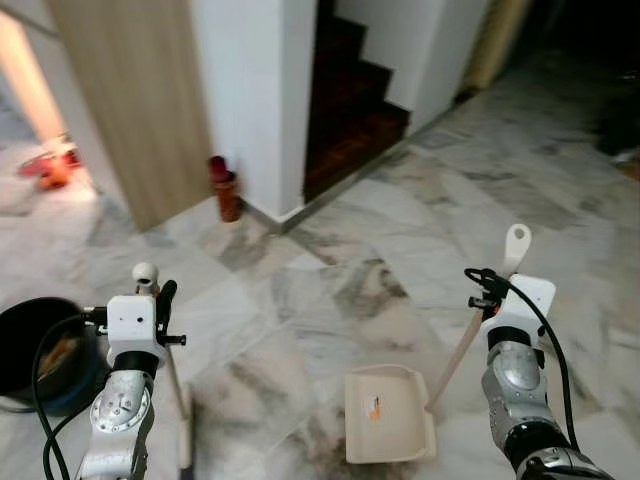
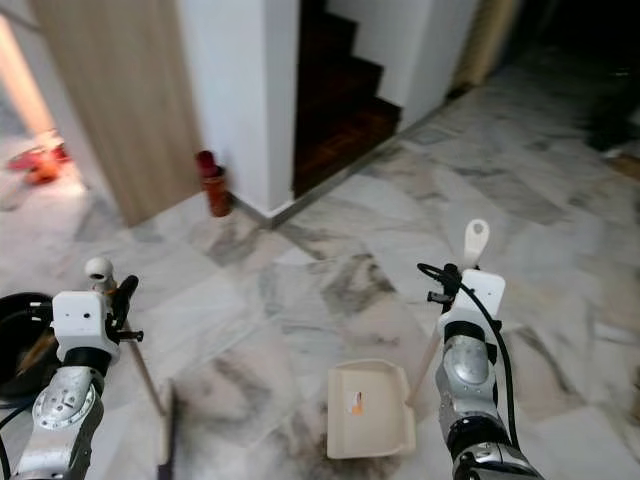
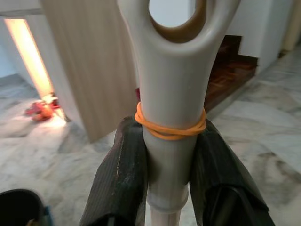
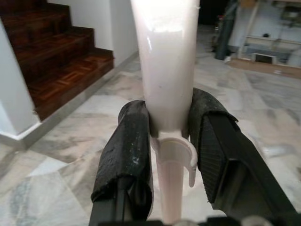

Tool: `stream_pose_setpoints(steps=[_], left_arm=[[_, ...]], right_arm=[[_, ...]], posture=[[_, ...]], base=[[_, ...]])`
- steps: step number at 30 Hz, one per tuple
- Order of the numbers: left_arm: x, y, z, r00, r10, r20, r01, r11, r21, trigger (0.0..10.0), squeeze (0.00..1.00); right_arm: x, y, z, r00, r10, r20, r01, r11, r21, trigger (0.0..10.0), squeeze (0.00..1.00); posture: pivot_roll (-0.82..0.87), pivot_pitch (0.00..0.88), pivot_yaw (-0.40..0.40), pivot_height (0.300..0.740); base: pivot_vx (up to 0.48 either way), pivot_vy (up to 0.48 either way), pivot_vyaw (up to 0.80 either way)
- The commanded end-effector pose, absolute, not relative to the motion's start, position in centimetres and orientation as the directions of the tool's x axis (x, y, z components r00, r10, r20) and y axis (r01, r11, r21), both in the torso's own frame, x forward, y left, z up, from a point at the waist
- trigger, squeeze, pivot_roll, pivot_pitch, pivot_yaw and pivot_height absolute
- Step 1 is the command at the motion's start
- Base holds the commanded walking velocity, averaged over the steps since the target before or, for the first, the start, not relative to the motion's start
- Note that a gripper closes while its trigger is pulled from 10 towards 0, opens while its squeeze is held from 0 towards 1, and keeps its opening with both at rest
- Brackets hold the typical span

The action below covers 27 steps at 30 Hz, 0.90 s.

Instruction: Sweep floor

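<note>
Left gripper [image 3: 167, 160] has both fingers clamped on the broom handle [image 3: 171, 103] just under its orange rubber band [image 3: 170, 129], broom head [image 1: 185, 440] down on the marble floor [image 1: 400, 220]; right gripper [image 4: 170, 141] pinches the dustpan handle [image 4: 164, 70], the dustpan [image 1: 388, 415] resting on the floor just left of the right arm with a small orange sticker [image 1: 375, 408] inside. Main risk, as I judge it: both handles are smooth and held only near the top, so either could twist or slide in the fingers, tipping the pan. The black bin [image 1: 40, 350] beside the left arm could be knocked by a wide broom stroke.
</note>
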<state>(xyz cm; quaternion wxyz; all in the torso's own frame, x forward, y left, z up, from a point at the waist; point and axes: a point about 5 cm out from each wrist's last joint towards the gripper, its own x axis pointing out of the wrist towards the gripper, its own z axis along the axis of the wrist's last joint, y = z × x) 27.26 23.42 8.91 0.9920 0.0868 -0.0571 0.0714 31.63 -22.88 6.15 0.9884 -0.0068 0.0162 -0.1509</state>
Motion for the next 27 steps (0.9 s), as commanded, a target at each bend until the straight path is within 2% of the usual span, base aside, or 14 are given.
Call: stream_pose_setpoints(steps=[1,11,27], left_arm=[[27.5,23.7,9.8,0.978,0.130,0.162,-0.159,0.970,0.182,10.0,0.00],[28.3,23.4,9.9,0.984,0.092,0.150,-0.119,0.975,0.190,10.0,0.00],[28.7,23.4,10.1,0.985,0.074,0.154,-0.104,0.975,0.196,10.0,0.00]], right_arm=[[31.9,-22.8,6.6,0.956,-0.295,-0.003,0.294,0.955,-0.019,10.0,0.00],[31.8,-23.5,7.1,0.940,-0.341,0.025,0.341,0.940,0.002,10.0,0.00],[31.5,-23.3,6.9,0.939,-0.343,0.027,0.343,0.939,-0.002,10.0,0.00]], posture=[[0.08,0.000,-0.037,0.740],[0.04,0.000,0.005,0.740],[0.05,0.000,0.009,0.740]], base=[[0.000,0.000,-0.80],[0.000,0.000,-0.80],[0.000,0.000,-0.80]])
